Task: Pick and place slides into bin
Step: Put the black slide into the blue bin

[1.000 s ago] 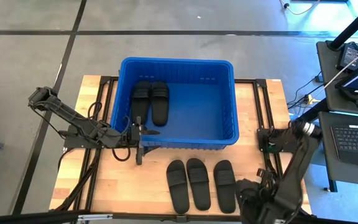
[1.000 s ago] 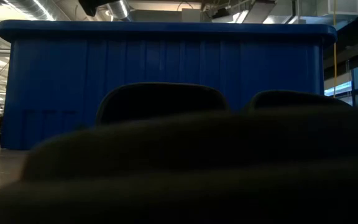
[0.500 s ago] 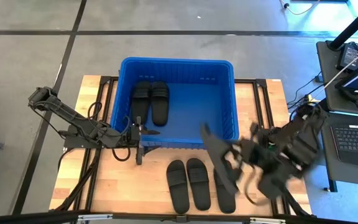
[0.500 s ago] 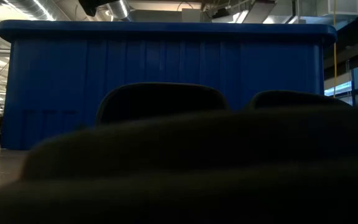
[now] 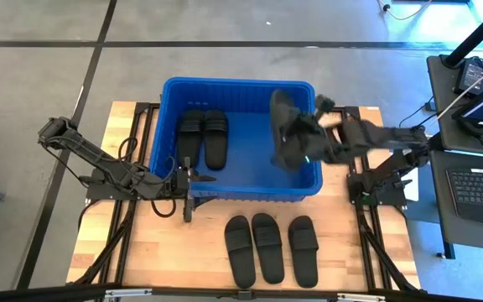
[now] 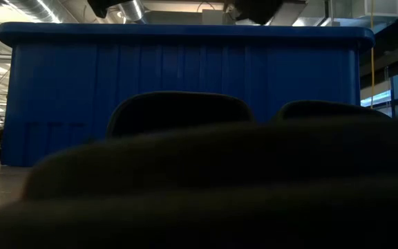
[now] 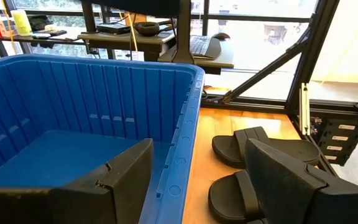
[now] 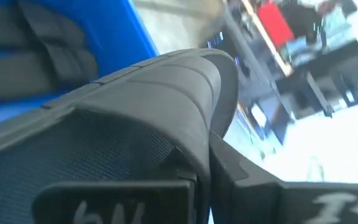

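The blue bin (image 5: 241, 180) stands at the table's middle, with two black slides (image 5: 202, 134) lying side by side on its floor at the left. Three more slides (image 5: 271, 247) lie soles down on the table in front of it. My right gripper (image 5: 310, 141) is shut on another slide (image 5: 283, 130) above the bin's right half. My left gripper (image 5: 193, 186) is open at the bin's near wall. In the left wrist view (image 7: 204, 186) one finger stands inside the rim (image 7: 188, 124) and one outside it. My right gripper pinches the slide near its middle, at the side by the ribbed strap (image 8: 179, 87); the fingers (image 8: 117, 199) hide the exact spot. They reach in roughly level from the table's right. The slide is lifted clear above the bin, tipped up on its edge.
Black rails (image 5: 137, 159) run along the table's left and right sides. A desk with a laptop (image 5: 480, 180) stands beyond the right edge. Bare wood shows left of the three slides (image 5: 174, 252). In the low view a slide fills the foreground (image 6: 185, 187).
My right gripper has risen from the table's near right corner with a slide and swung toward the far edge, over the bin's right half. The slide has gone from the table to hanging tipped on edge above the bin. The three slides on the table have stayed.
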